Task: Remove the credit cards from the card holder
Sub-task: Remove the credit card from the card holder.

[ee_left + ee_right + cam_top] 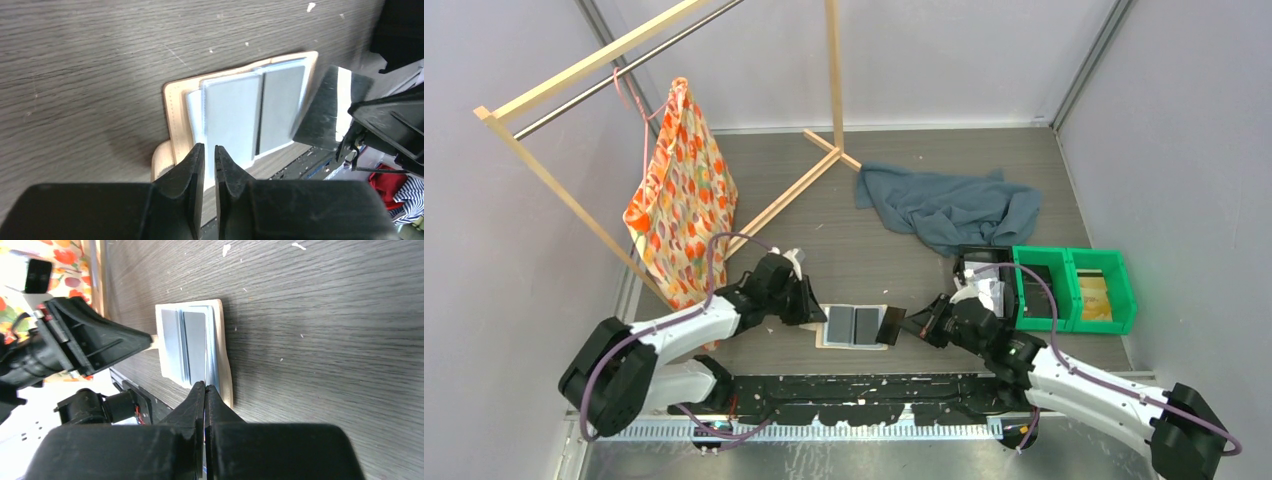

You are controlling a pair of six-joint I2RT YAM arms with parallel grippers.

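Tightly, right jaws on credit card [322, 112]

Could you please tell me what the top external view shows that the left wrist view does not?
Only the top external view shows the wooden rack, patterned bag, blue cloth and green bin. Only the left wrist view shows the narrow gap at the left gripper and the side tab of the card holder. Both show that holder lying open and the dark credit card pinched by the right gripper.
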